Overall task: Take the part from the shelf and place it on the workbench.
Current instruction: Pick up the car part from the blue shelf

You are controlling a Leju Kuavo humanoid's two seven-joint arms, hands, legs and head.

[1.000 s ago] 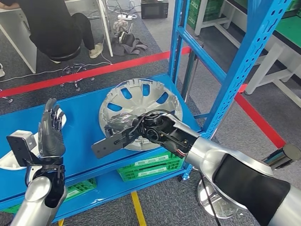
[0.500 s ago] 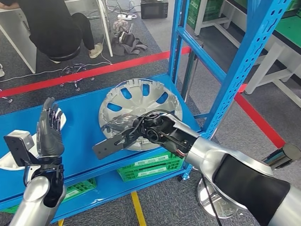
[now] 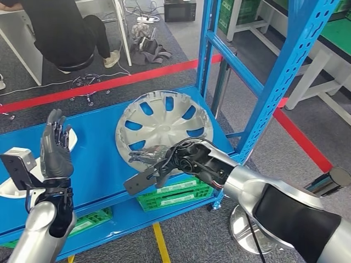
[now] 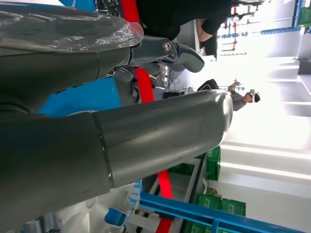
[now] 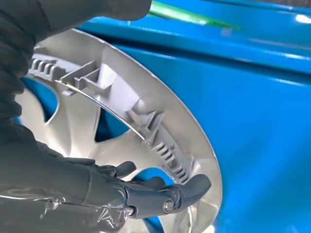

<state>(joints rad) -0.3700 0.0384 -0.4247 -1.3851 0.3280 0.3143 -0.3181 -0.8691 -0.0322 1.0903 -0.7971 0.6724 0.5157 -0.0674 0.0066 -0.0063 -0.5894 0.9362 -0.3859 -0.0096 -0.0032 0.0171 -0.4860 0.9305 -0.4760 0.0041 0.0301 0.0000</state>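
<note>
Clearly, you are dealing with a wheel cover (image 3: 164,129), a broad silver-grey plastic disc lying flat on the blue shelf (image 3: 99,148), just ahead of the right robot hand (image 3: 151,155). In the right wrist view that robot hand (image 5: 110,187) has its dark fingers (image 5: 172,194) at the near rim, stretched under or against the edge; you cannot tell whether they have closed on it, so treat the part as not yet held.

Judge it as light for its spread, thin-walled and somewhat springy, so it may flex or tip if you lift it by one edge. The face looks smooth and moulded, with curved spokes and window-like openings showing blue shelf through them. The underside near the robot hand carries ribbed clips and a thin wire ring (image 5: 106,109); these look fragile, so keep your fingers off them. Your best hold is probably the rim, thumb on one face and fingers on the other, or a spoke beside an opening. Painted steel beneath may let the disc slide away as you press.

The left robot hand (image 3: 56,148) is raised well off to the side of the cover, fingers apart and upright, holding nothing.
</note>
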